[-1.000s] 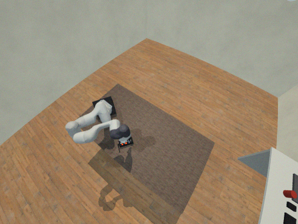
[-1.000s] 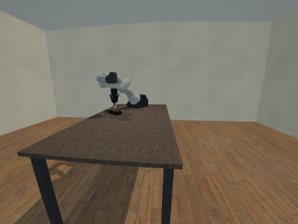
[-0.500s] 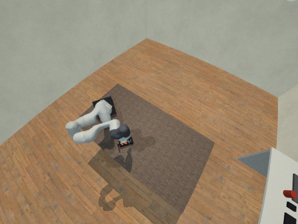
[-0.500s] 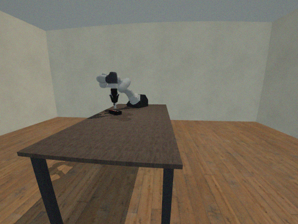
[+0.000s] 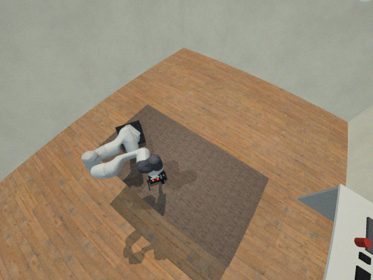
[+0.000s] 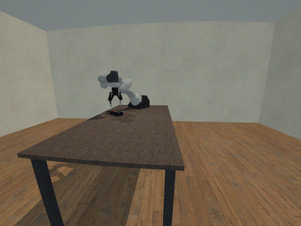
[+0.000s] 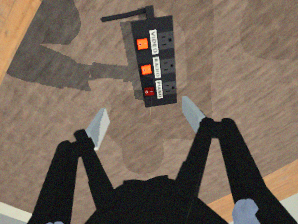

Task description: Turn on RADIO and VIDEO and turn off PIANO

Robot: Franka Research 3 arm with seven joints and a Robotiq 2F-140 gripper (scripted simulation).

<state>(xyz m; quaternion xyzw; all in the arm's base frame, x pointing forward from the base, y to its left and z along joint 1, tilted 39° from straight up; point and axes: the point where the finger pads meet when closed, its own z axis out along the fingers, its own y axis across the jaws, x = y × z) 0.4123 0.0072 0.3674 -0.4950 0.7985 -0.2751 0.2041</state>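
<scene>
The gripper [image 7: 145,120] hangs above the strip [image 7: 152,60], fingers spread wide, holding nothing. The strip lies flat on the counter [image 7: 240,70] at upper centre. VIDEO and RADIO switches glow orange; PIANO's is dark red.

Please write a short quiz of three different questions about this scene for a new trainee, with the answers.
1. True or false: the gripper is shut on the black rectangular power strip.
2. Which labelled switch looks dark red, not bright orange? A) VIDEO B) RADIO C) PIANO
3. Fill in: the power strip lies ____ on the dark brown wooden table.

Key: 1 false, it is open and above the strip; 2 C, the PIANO switch; 3 flat.
</scene>
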